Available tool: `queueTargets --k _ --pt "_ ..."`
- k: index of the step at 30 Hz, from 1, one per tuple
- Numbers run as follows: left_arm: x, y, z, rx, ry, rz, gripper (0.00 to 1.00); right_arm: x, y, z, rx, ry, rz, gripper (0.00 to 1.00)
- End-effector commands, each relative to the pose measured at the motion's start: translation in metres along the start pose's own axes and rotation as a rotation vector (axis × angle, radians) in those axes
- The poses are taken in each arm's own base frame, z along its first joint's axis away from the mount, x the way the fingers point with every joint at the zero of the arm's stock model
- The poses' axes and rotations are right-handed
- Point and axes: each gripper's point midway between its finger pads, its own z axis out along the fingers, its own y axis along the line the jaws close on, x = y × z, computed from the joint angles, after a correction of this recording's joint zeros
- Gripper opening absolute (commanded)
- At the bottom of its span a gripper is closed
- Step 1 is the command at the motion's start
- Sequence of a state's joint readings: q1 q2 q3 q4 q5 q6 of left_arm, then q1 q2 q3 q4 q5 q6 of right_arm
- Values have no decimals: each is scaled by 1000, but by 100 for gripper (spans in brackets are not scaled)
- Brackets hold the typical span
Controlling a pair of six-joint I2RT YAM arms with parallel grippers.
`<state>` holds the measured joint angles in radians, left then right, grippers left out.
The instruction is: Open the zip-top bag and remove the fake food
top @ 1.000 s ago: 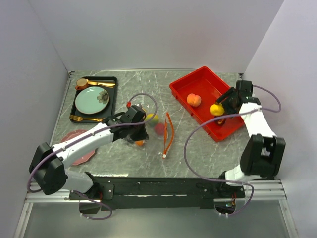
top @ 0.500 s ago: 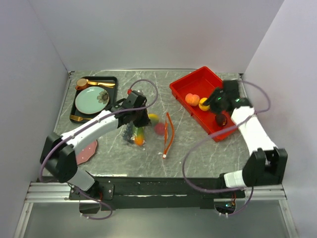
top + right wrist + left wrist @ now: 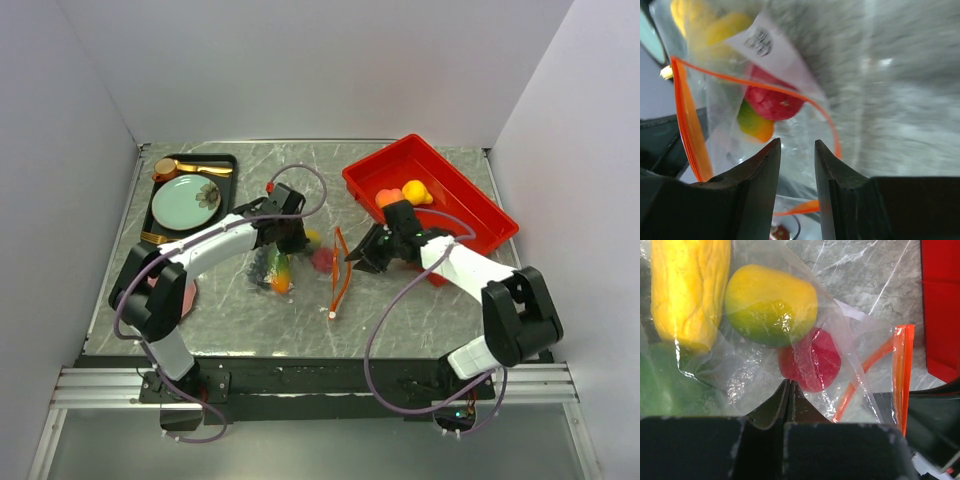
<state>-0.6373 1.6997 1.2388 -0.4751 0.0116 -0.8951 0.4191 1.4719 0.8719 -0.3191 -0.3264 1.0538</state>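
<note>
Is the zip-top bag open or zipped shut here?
Open: the zip-top bag has its orange strip halves spread apart in the right wrist view, red fruit inside.

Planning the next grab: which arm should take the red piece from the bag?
Likely right. The right gripper is open, facing the zip-top bag's open mouth, red fake food just inside; the left gripper pinches the bag.

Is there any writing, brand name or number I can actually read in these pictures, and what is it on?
White label on the zip-top bag: some dark print, too blurred to read.
No other words, numbers or signs show in any view.
</note>
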Motion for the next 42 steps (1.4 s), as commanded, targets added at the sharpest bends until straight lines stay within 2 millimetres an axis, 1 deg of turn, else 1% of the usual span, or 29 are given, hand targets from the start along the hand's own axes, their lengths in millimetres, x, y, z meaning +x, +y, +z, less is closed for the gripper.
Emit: queueTargets --k 1,2,3,4,5,6,8,9,12,13,15,19,23,26,28,30,35,36,38,39,41,42 --pt "-10 -8 7 44 -41 -4 1 7 44 13 -117 43 40 41" --pt "-9 -7 10 38 -38 -5 1 10 49 16 -126 52 38 41" --pt "-8 -6 12 32 -37 -6 1 11 45 24 -108 63 50 42" --pt "-7 -3 14 24 -34 -6 1 11 45 27 -99 65 60 43" --pt "-7 -3 17 21 -32 -6 1 9 47 29 -102 61 62 46" --pt "-6 -2 19 21 -30 -8 1 8 46 33 -92 61 70 52" --pt "-1 1 22 21 -21 -16 1 7 49 35 -95 57 78 59" --pt "1 5 24 11 -16 -17 1 7 49 38 -92 58 84 64" --pt "10 12 29 0 5 -24 1 7 51 43 -95 59 102 69" --pt "11 11 29 6 6 -30 1 6 54 43 -100 58 103 70" --pt "17 12 30 17 20 -33 1 8 53 47 -84 65 100 71" --pt "21 7 30 45 25 -37 1 12 49 54 -50 62 99 71" --pt "29 3 31 60 46 -31 1 13 40 64 -10 58 109 71" --pt "38 -1 30 73 61 -24 1 12 36 68 18 50 105 71" --pt "41 -2 29 73 60 -18 1 12 32 68 42 41 95 70" --pt "45 0 29 67 66 -19 1 10 27 69 66 23 77 71" --pt "45 4 27 54 56 -30 1 8 18 73 104 10 59 74" --pt "44 3 26 55 50 -33 1 4 19 73 112 -9 44 75" --pt "43 3 25 54 45 -41 1 4 13 74 138 -9 27 76" --pt "42 3 24 53 40 -39 1 0 14 74 143 -23 21 76" --pt "38 5 22 42 25 -45 1 -1 14 72 148 -33 5 72" --pt "39 8 20 27 24 -45 1 -2 13 72 152 -35 1 65"
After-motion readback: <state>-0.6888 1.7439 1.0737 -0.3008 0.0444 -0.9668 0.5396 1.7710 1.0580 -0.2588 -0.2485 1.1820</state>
